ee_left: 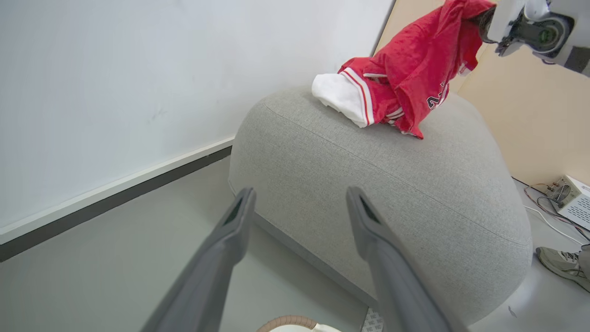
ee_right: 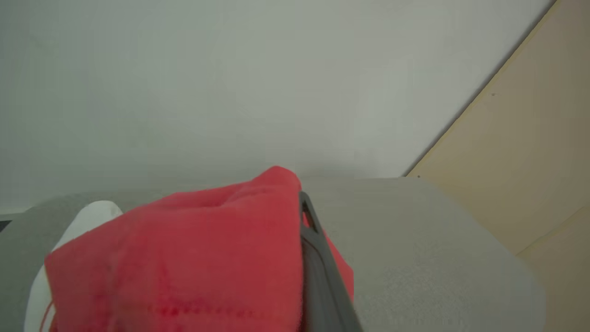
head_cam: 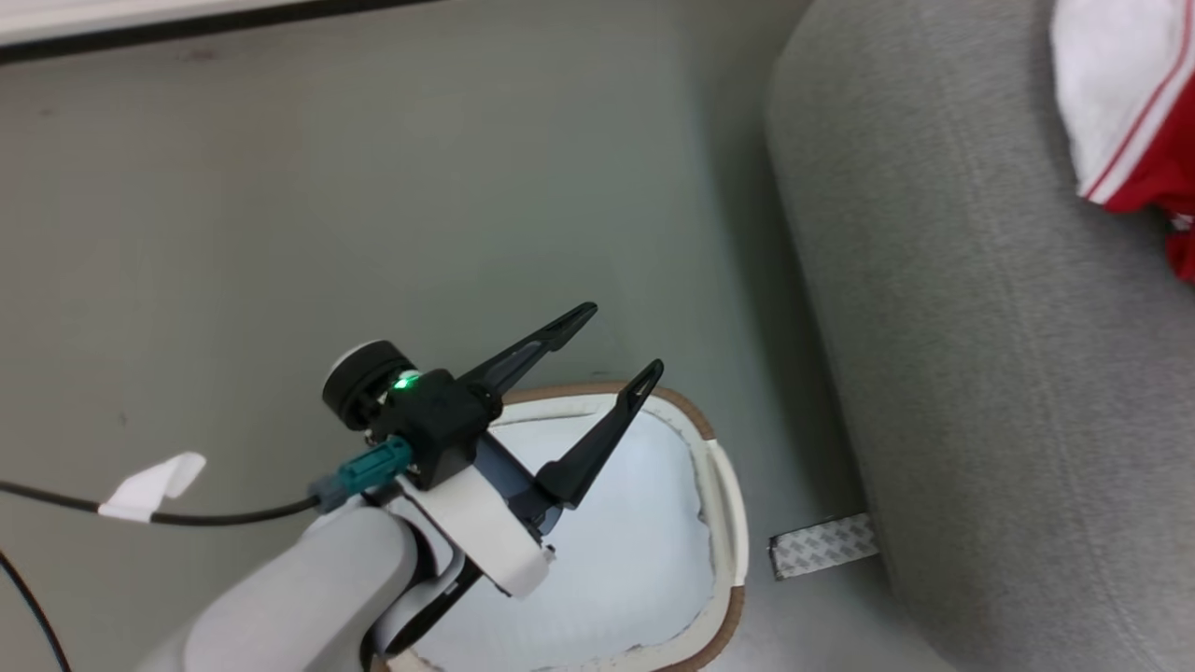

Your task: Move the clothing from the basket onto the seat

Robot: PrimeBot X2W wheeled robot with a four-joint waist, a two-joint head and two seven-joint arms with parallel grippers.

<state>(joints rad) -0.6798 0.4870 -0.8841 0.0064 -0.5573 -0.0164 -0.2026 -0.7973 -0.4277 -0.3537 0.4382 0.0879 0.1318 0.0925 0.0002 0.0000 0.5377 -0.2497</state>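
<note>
With the right gripper pinching the white-trimmed red garment, its hem trailing on the seat beside the white-panelled garment, and the left gripper spread wide, holding nothing, above the basket: seemingly the last step. Next, probably: lower a little, release the pinch, draw back without dragging the cloth. Soft rounded grey fabric underneath, on a pale floor by a white wall.

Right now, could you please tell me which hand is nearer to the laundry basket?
Left. The left hand hovers open just above the laundry basket; the right hand is over the sofa, shut on a red jersey.
</note>
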